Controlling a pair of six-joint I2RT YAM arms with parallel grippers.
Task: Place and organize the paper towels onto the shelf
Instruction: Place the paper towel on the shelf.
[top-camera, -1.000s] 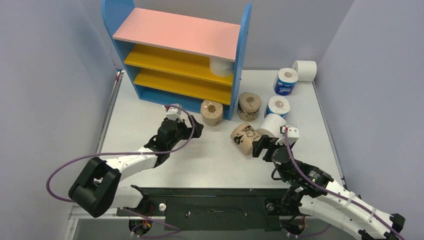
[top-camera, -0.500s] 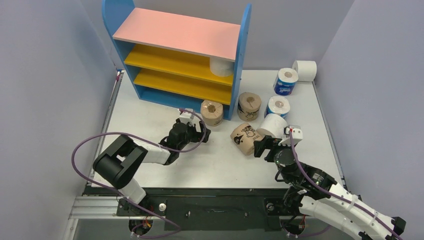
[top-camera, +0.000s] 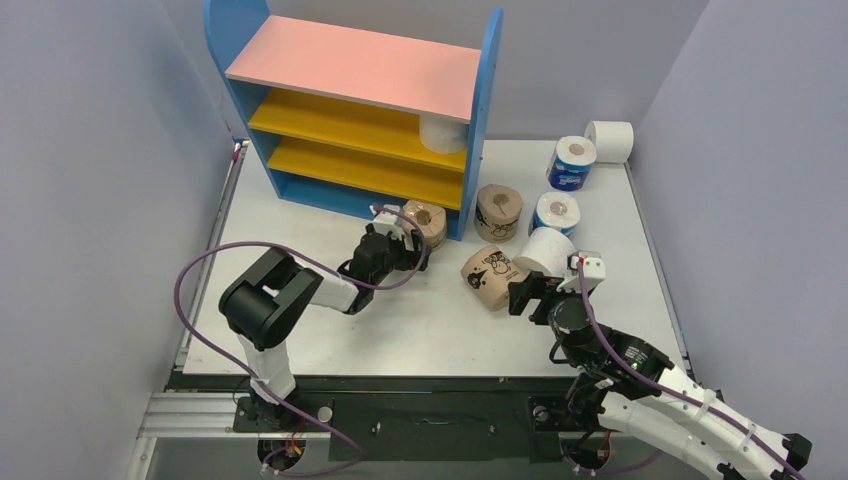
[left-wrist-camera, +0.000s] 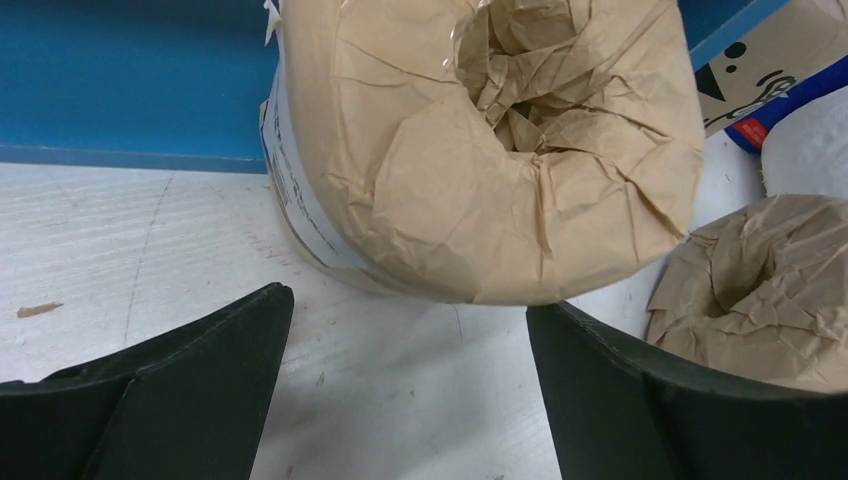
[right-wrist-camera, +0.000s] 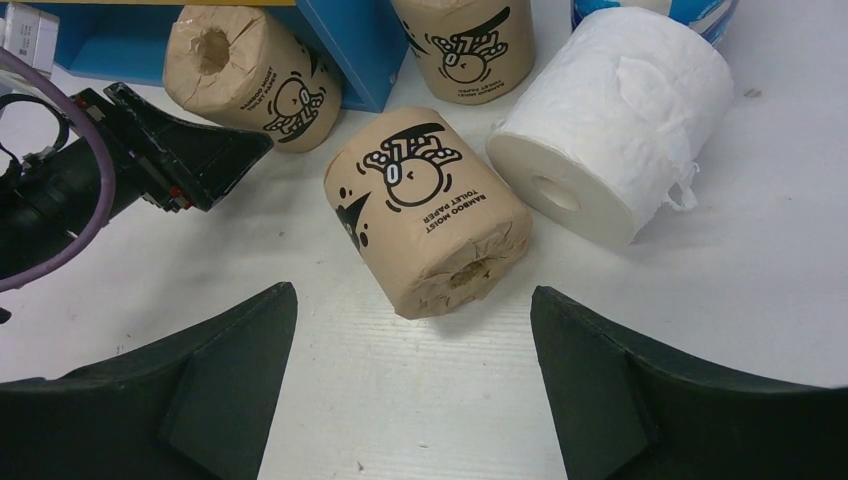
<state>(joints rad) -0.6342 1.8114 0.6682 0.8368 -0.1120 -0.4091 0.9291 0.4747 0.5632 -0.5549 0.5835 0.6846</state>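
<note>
The shelf stands at the back left with one white roll on its upper yellow board. A tan toilet paper roll stands by the shelf's blue base. My left gripper is open, and that tan roll sits just beyond its fingertips, not between them. My right gripper is open and empty. Just ahead of it a tan printed roll lies on its side, with a white roll lying beside that one.
Another tan roll stands right of the shelf's side panel. Two blue-wrapped rolls and a white roll sit at the back right. Grey walls close in on both sides of the table.
My left gripper has moved right and toward the shelf, up to the tan roll by its base. The right gripper shifted slightly, then stayed put.
</note>
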